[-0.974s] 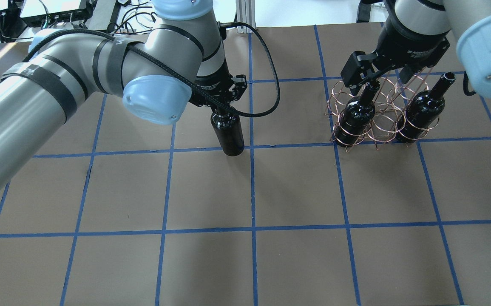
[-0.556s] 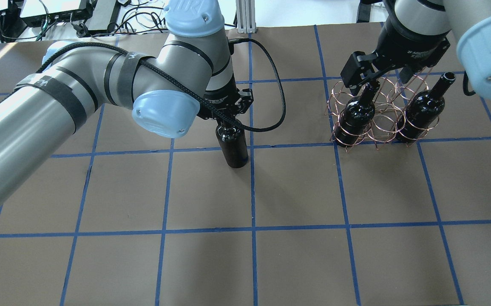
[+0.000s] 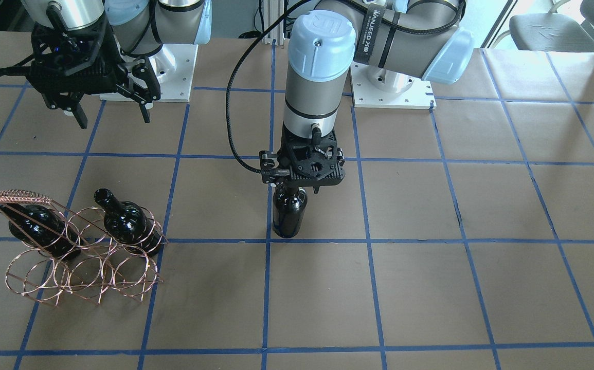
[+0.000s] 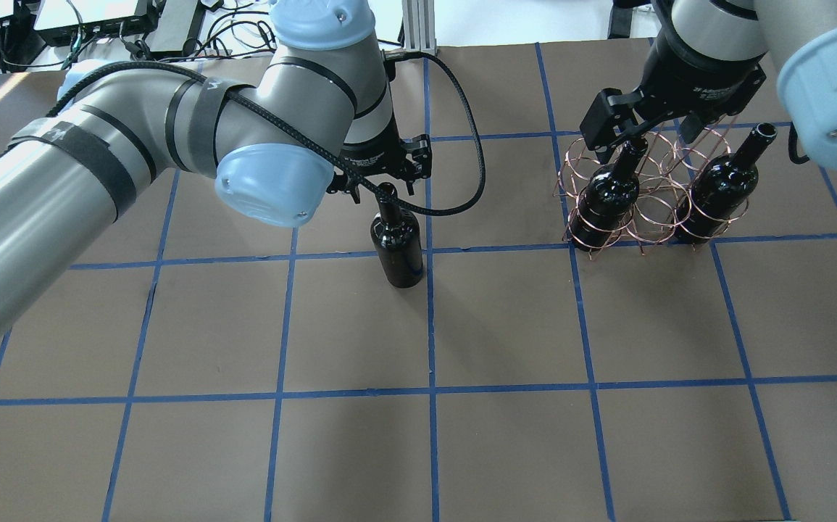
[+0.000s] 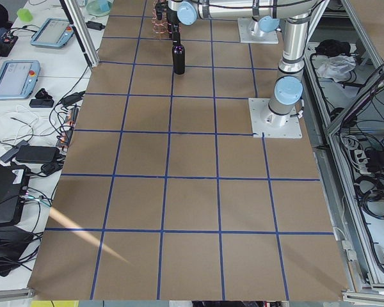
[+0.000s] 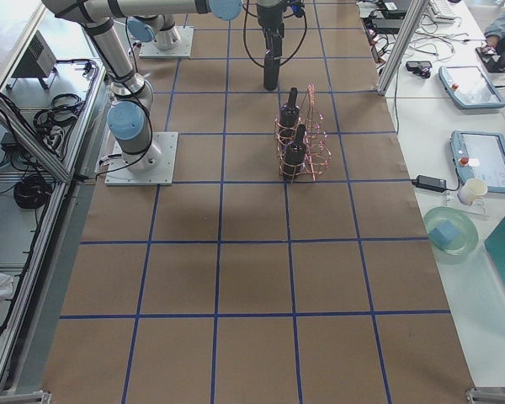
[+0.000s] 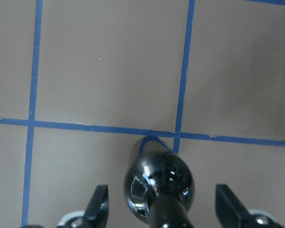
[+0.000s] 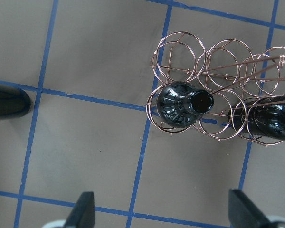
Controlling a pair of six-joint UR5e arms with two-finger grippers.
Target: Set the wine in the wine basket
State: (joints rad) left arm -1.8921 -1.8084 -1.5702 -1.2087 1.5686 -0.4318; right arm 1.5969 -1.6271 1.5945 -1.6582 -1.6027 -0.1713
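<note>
A glossy black wine bottle [image 4: 398,246] stands upright on the table near the middle, at a blue tape crossing [image 3: 289,213]. My left gripper [image 4: 383,192] is open right above it. In the left wrist view its fingers [image 7: 99,204] stand wide on either side of the bottle's neck and shoulder [image 7: 159,183] without touching. The copper wire wine basket [image 4: 650,210] stands on my right and holds two look-alike bottles [image 4: 606,199] [image 4: 715,192]. My right gripper [image 4: 646,145] hangs open and empty above the basket [image 8: 223,57].
The table is brown paper with a blue tape grid [image 4: 429,391]. The arm bases [image 3: 392,87] are bolted at the robot's side. The left arm's black cable [image 4: 472,167] loops beside the bottle. A bench with tablets flanks the table side opposite the arm bases.
My left gripper carried the bottle a little forward and rightward, then opened and drew back from it, so the neck now shows. The right arm and the basket have not moved.
</note>
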